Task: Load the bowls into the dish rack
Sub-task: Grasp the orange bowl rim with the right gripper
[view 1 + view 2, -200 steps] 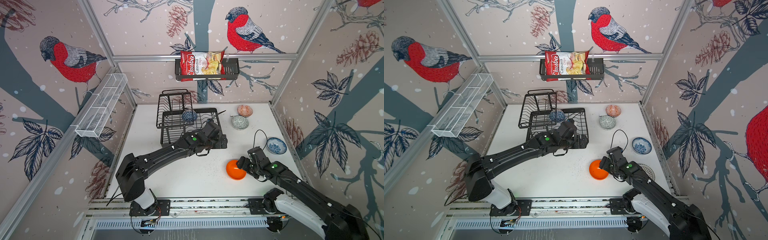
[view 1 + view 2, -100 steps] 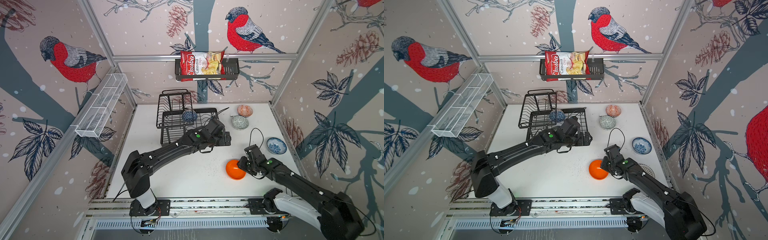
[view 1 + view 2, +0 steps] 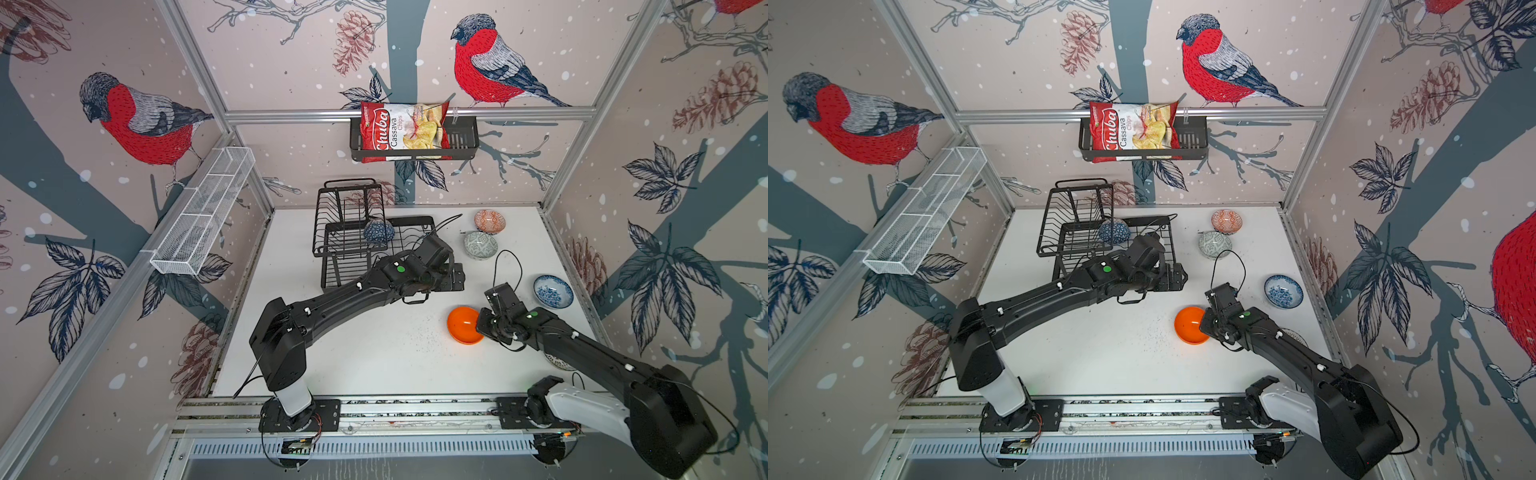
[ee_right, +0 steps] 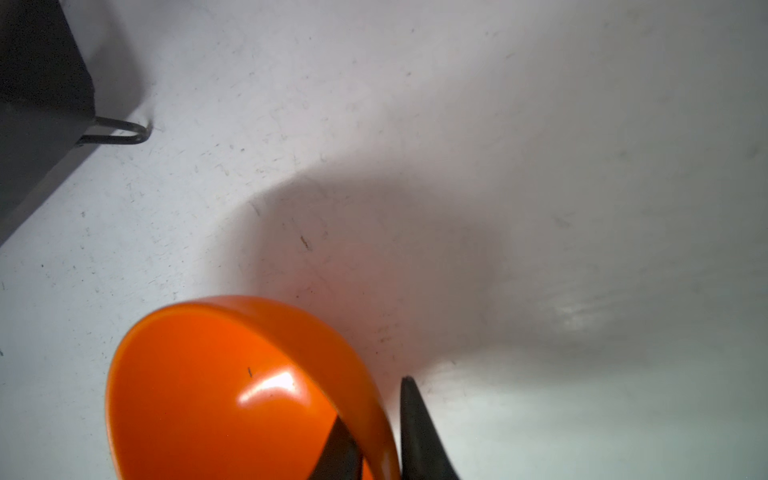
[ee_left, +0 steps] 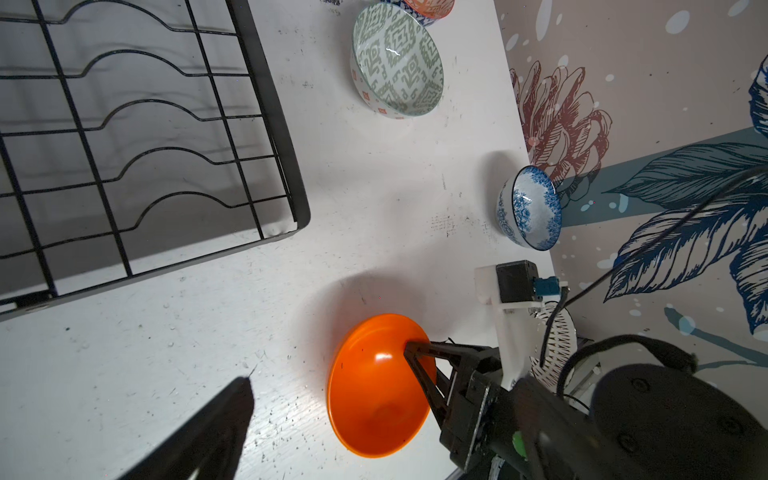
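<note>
In a top view, the rack (image 3: 351, 248) at centre holds one blue bowl (image 3: 378, 231); your left gripper (image 3: 455, 277) hangs beside it, jaws apart. Lower right, your right gripper (image 3: 478, 327) is clamped on the rim of the orange bowl (image 3: 462, 330).

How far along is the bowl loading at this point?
Done: one dark-blue bowl sits in the dish rack. In hand: right tool pinches the orange bowl by its rim; left tool open, empty. Left: red-patterned bowl, grey-green bowl, blue-flowered bowl, and a lattice bowl partly under the right arm.
</note>
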